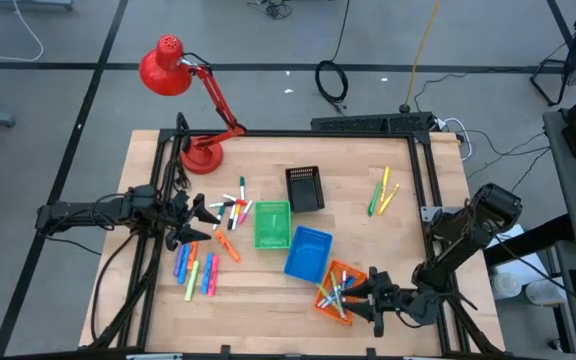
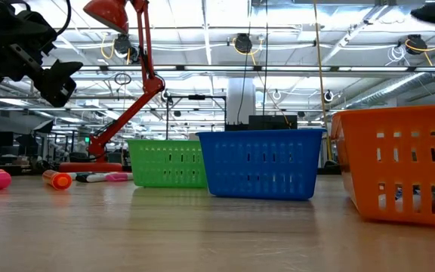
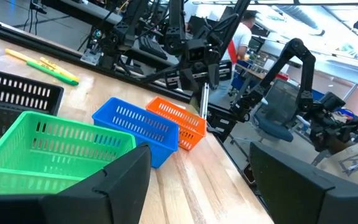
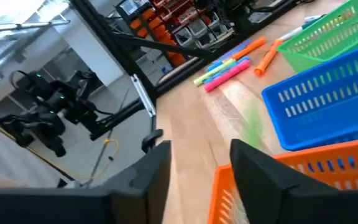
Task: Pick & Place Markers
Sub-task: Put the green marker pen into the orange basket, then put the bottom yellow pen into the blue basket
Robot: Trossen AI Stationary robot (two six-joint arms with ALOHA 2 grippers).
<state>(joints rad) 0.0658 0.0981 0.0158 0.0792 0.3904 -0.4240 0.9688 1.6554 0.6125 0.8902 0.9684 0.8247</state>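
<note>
Four mesh baskets sat on the wooden bench [image 1: 408, 240]: a black mesh basket [image 1: 305, 188], a green mesh basket [image 1: 272, 224], a blue mesh basket [image 1: 308, 253] and an orange mesh basket [image 1: 336, 290], running in a diagonal line from the red desk lamp [image 1: 183, 90] toward the right arm. Only the orange one showed contents, several mixed-colour markers [image 1: 333, 295] lying inside; the green, blue and black looked empty from above.

The right gripper [image 1: 366, 292] hung over the orange basket, its fingers [image 4: 253, 163] parted and holding nothing, a blurred green streak falling below them. I judged this the drop step of one placement.

The left gripper [image 1: 200, 222] waited between the lamp and the green basket, fingers [image 3: 120, 180] spread and empty, over the loose markers [image 1: 230, 212] beside the green basket. More lay in a row [image 1: 196, 268] further from the lamp, and a few yellow-green ones [image 1: 382, 192] beyond the black basket.

Next, probably, a reach for another loose marker, aligned across its thin barrel.
</note>
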